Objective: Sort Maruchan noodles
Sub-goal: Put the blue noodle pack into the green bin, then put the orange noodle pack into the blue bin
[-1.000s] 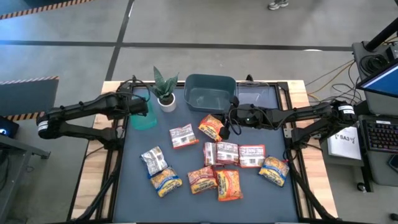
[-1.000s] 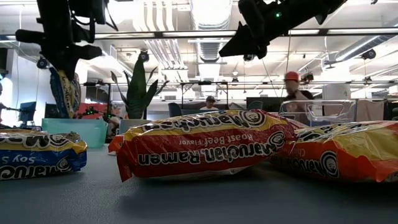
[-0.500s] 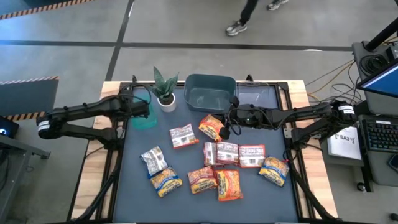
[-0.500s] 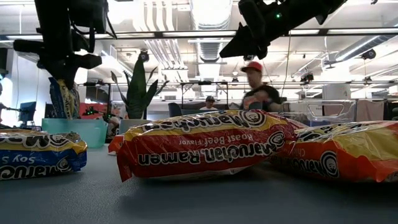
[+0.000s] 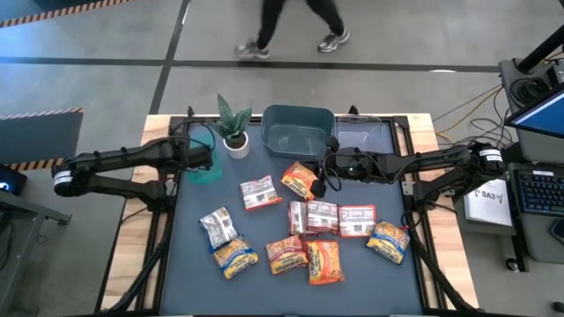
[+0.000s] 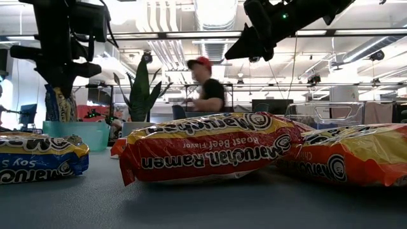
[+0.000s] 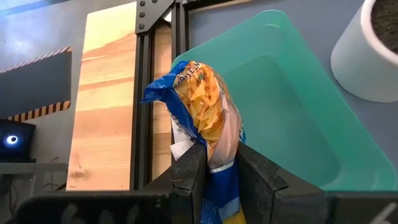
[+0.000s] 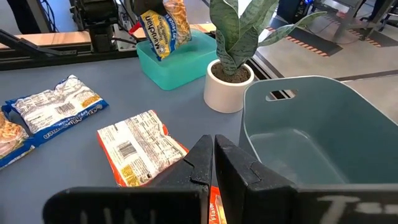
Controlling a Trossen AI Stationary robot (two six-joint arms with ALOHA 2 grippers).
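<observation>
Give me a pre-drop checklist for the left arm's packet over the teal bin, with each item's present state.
1. Blue-and-yellow packet held between the left gripper fingers: ok.
2. Packet above the teal bin, not beside it: ok; it hangs near the bin's edge.
3. Teal bin free of other packets: ok; most of its floor shows, and it is empty.
4. Potted plant clear of the drop: ok, it stands beside the bin.
5. Right gripper out of the way: ok, shut and empty, near the grey bin.
</observation>
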